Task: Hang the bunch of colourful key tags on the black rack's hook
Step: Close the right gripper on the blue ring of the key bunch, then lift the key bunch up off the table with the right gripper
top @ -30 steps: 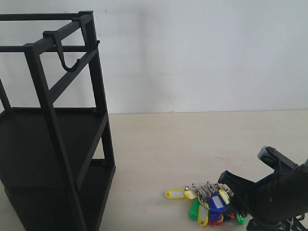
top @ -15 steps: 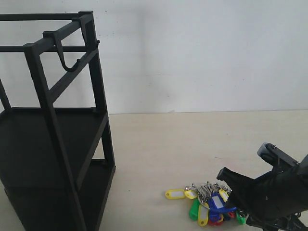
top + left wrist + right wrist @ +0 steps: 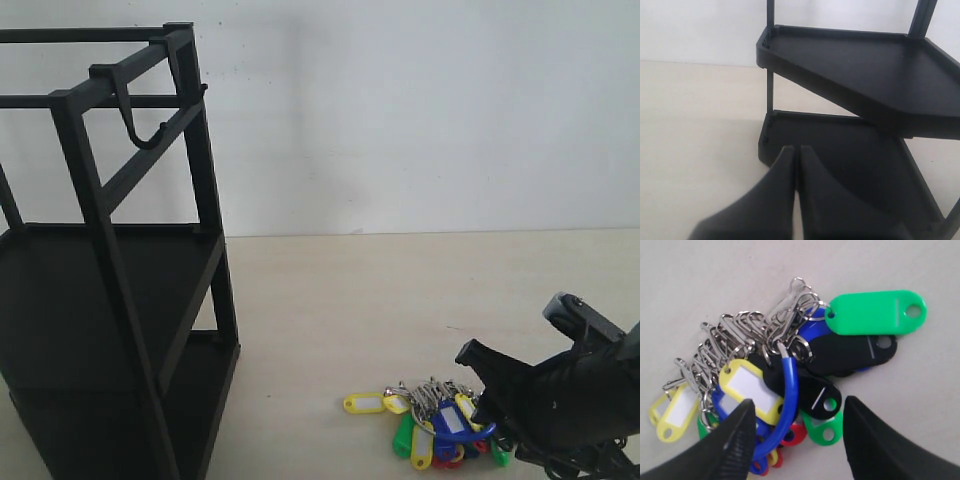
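Observation:
The colourful key tag bunch [image 3: 432, 428] lies on the beige table, to the right of the black rack [image 3: 105, 262]. In the right wrist view the bunch [image 3: 747, 385] shows its silver rings and its blue-sleeved loop [image 3: 790, 390]. My right gripper [image 3: 799, 405] is open, with one finger on each side of that loop and nothing gripped. In the exterior view the right gripper [image 3: 479, 386] sits just right of the tags. The hook [image 3: 137, 124] hangs empty from the rack's top bar. My left gripper [image 3: 796, 150] is shut on nothing, facing the rack's shelves [image 3: 865, 65].
The rack fills the left of the table, with a diagonal brace [image 3: 150, 150] beside the hook. A white wall [image 3: 420, 110] stands behind. Bare tabletop [image 3: 330, 300] lies between the rack and the tags.
My right gripper has shifted slightly farther back beside the bunch. The tags have stayed on the table, and the rack has not moved.

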